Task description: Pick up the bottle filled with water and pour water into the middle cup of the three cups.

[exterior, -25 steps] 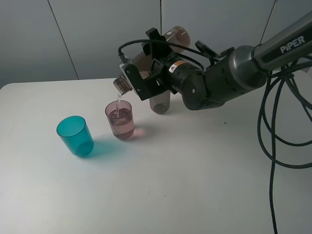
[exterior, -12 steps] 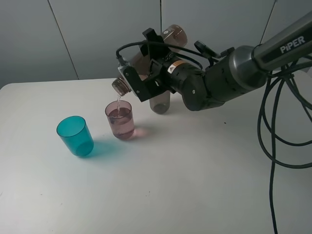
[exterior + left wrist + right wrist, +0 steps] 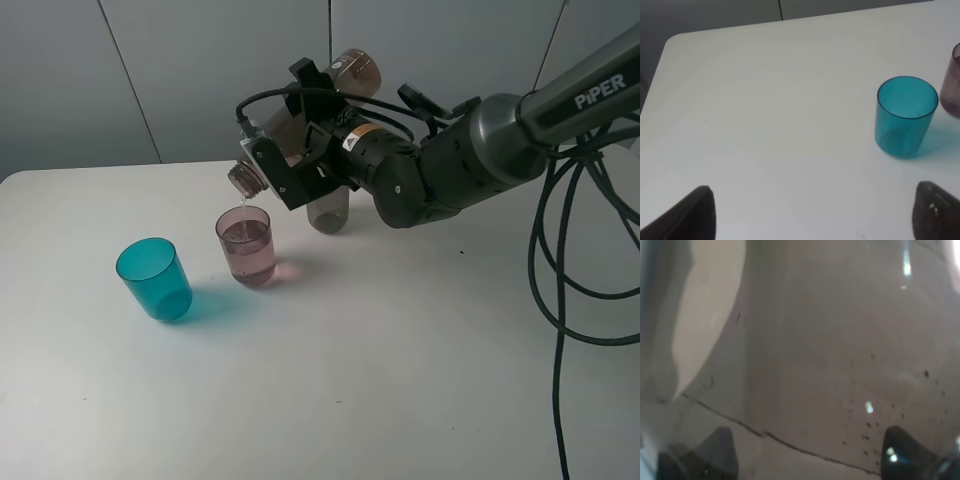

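The smoky brown bottle (image 3: 352, 72) is tipped over, its open neck pointing down above the middle cup (image 3: 246, 246), the pale pink one. A thin trickle of water falls from the neck into this cup, which is largely full. My right gripper (image 3: 297, 125) is shut on the bottle's body; in the right wrist view the bottle (image 3: 830, 350) fills the picture. The teal cup (image 3: 154, 278) stands left of the pink one, and the grey cup (image 3: 327, 212) shows partly behind the gripper. My left gripper (image 3: 817, 217) is open and holds nothing, with the teal cup (image 3: 906, 116) ahead of it.
The white table (image 3: 380, 380) has its back edge against a grey wall. Black cables (image 3: 560, 300) hang from the right arm over the table's right side. The pink cup's edge (image 3: 952, 87) shows at the border of the left wrist view.
The bottle has shifted slightly left and tipped a little further. The stream has thinned, and the water in the pink cup stands a bit higher.
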`<move>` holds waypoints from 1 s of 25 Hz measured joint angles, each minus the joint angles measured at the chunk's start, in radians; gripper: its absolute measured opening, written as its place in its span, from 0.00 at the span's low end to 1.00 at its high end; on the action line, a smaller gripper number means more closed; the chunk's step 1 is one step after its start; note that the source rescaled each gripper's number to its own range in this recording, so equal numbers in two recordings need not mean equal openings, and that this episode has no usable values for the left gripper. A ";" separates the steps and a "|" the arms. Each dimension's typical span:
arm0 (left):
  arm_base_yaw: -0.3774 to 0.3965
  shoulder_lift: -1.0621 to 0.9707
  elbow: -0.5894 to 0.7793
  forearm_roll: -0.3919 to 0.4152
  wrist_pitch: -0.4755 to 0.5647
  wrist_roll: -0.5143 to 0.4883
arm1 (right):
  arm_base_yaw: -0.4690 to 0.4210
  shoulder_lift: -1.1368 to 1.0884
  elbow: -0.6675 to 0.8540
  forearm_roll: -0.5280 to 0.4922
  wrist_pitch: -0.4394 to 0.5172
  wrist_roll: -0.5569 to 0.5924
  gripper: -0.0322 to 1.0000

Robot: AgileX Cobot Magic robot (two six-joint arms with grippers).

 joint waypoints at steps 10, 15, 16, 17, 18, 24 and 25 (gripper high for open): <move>0.000 0.000 0.000 0.000 0.000 0.000 | 0.000 0.000 0.000 0.000 0.000 0.000 0.05; 0.000 0.000 0.000 0.000 0.000 0.002 | 0.000 0.000 0.000 0.000 0.000 0.003 0.05; 0.000 0.000 0.000 0.000 0.000 0.002 | 0.000 0.000 0.000 0.000 0.000 0.012 0.05; 0.000 0.000 0.000 0.000 0.000 0.002 | 0.000 0.000 0.000 0.000 0.000 0.031 0.05; 0.000 0.000 0.000 0.000 0.000 0.002 | 0.000 0.000 0.000 0.000 0.002 0.049 0.05; 0.000 0.000 0.000 0.000 0.000 0.002 | 0.000 0.000 0.000 0.000 0.004 0.242 0.05; 0.000 0.000 0.000 0.000 0.000 0.002 | 0.000 0.000 0.000 0.000 0.007 0.277 0.05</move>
